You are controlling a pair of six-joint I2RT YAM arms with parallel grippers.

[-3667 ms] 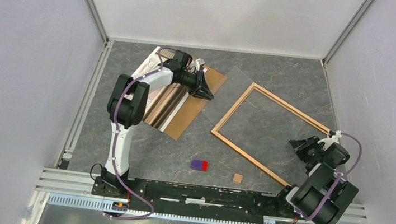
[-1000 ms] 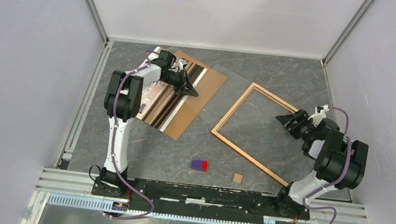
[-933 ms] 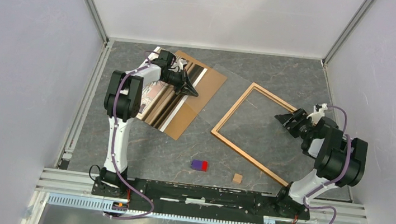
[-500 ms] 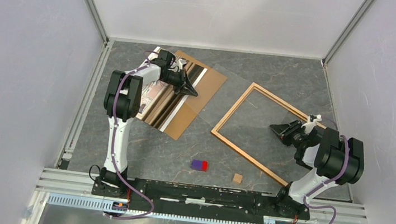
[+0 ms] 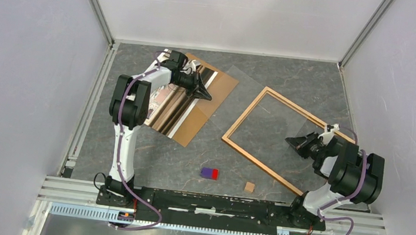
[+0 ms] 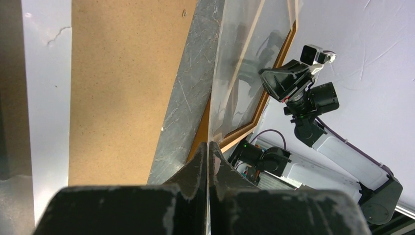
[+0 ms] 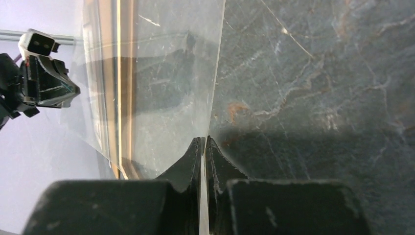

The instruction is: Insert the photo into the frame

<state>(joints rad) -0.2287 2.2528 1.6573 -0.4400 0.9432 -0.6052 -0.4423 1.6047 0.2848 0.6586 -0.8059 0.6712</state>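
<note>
Both arms were at work on the clear sheet (image 5: 243, 98), not on the print. The left gripper (image 5: 202, 91) had its fingers pressed together on one edge of the sheet. The right gripper (image 5: 293, 141) had its fingers drawn in narrow on the opposite edge, with the thin pane showing as a bright line between them in its wrist view. The sheet hung between the two arms, over the left part of the frame (image 5: 250, 155).

The frame lay flat on the grey table (image 5: 159, 159), right of centre, with the right gripper and part of the clear sheet over the inside of it.

The photo (image 5: 168, 110) lay face up at the left, on the brown backing board (image 5: 195, 129). It was partly under the left arm and well apart from the frame.

By the look of it, the print was light and thin. It seemed likely to bow or sag if lifted by one corner. Its glossy face would probably slip under hard fingers and show marks. It sat flush on the board, so there was little for a finger to get under. The white edge looked the best place to take hold, near a corner where it ran out towards the edge of the board. A pinch there would touch the border and not the picture. A second hold on the opposite edge would likely keep it flat on the way across to the frame.
</note>
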